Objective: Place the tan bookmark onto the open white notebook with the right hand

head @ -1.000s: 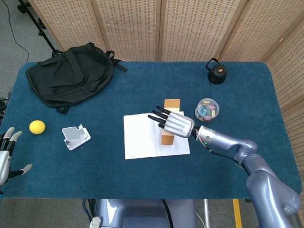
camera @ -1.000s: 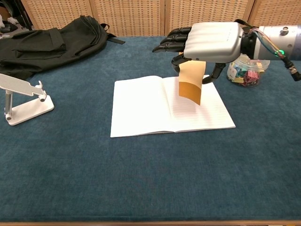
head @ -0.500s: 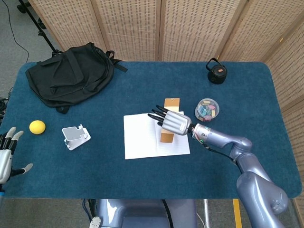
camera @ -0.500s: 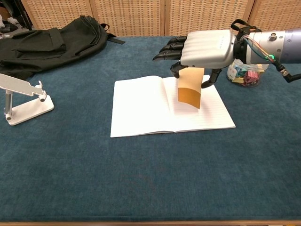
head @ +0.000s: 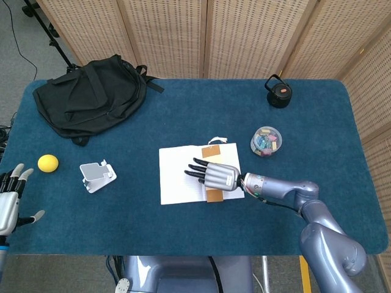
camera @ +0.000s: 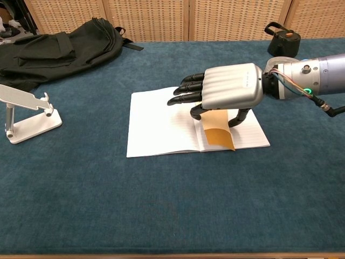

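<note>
Lowered since 1.0 s ago, the right hand [camera: 229, 94] had brought the tan bookmark [camera: 218, 135] down from hanging in the air to the open white notebook [camera: 161, 124].

Palm down over the right page, the right hand pinched the bookmark between thumb and a finger, the other dark fingers [camera: 186, 91] stretched flat toward the spine. The bookmark's near end reached the notebook's front edge in the chest view; in the head view its far end and white string [head: 215, 141] showed beyond the hand. At the table's left edge the left hand [head: 8, 201] hung with fingers spread, holding nothing. A black backpack [head: 88, 97], yellow ball [head: 47, 163], white phone stand [head: 96, 176], clear tub of clips [head: 266, 141] and small black pouch [head: 278, 91] sat on the blue table [head: 183, 232].
</note>
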You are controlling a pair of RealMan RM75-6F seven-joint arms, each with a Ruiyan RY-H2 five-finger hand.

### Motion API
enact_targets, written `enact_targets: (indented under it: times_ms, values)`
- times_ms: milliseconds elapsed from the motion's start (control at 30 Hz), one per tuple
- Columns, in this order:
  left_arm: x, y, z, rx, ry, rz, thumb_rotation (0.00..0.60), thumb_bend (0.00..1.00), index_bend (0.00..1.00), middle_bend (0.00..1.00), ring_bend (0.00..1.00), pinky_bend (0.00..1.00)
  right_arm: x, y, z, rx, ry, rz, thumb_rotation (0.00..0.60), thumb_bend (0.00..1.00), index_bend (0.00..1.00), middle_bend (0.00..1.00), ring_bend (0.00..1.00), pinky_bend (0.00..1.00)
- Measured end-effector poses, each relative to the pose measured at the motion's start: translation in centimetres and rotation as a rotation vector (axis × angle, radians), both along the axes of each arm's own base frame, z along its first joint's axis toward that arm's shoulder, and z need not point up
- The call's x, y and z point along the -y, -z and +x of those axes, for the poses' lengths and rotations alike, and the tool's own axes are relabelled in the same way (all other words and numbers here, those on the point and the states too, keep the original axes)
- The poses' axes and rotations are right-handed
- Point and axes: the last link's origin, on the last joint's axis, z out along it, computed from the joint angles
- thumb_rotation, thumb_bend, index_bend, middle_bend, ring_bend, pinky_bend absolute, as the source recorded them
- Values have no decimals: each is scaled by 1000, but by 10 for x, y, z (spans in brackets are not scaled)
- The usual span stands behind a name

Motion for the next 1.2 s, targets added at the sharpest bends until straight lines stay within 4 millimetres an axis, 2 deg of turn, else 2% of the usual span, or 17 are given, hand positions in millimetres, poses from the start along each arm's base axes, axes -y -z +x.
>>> enact_targets:
  times_ms: [433, 533, 600, 667, 1033, 1067, 1133, 1200]
  values:
    - [1, -1, 0, 2, 3, -2, 600, 0, 0, 0, 0, 0, 5, 2, -3, -12, 6, -54, 600, 310, 423, 28, 0, 99]
    - [0, 0, 0, -1, 4, -2, 600, 0, 0, 0, 0, 0, 4, 2, -3, -10, 12, -45, 600, 265, 275, 14, 0, 99]
    - [0, 0, 0, -2, 2, -3, 600, 0, 0, 0, 0, 0, 4, 2, -3, -11, 14, -47, 600, 260, 136, 1, 0, 99]
    - [0, 0, 0, -2, 0, -5, 600, 0, 0, 0, 0, 0, 5, 2, -3, -6, 23, -49, 600, 260, 81, 0, 0, 99]
    - [0, 0, 0, 2, 2, -6, 600, 0, 0, 0, 0, 0, 12, -14, 1, 47, 43, -88, 600, 260, 60, 0, 0, 99]
    - [0, 0, 0, 4, 3, -5, 600, 0, 0, 0, 0, 0, 12, -16, 1, 57, 45, -88, 600, 265, 60, 0, 0, 99]
    - [1, -1, 0, 8, 5, -2, 600, 0, 0, 0, 0, 0, 11, -20, 2, 87, 65, -82, 600, 339, 60, 0, 0, 99]
    - [1, -2, 1, 9, 7, -2, 600, 0, 0, 0, 0, 0, 10, -22, 1, 118, 97, -67, 600, 528, 60, 0, 0, 99]
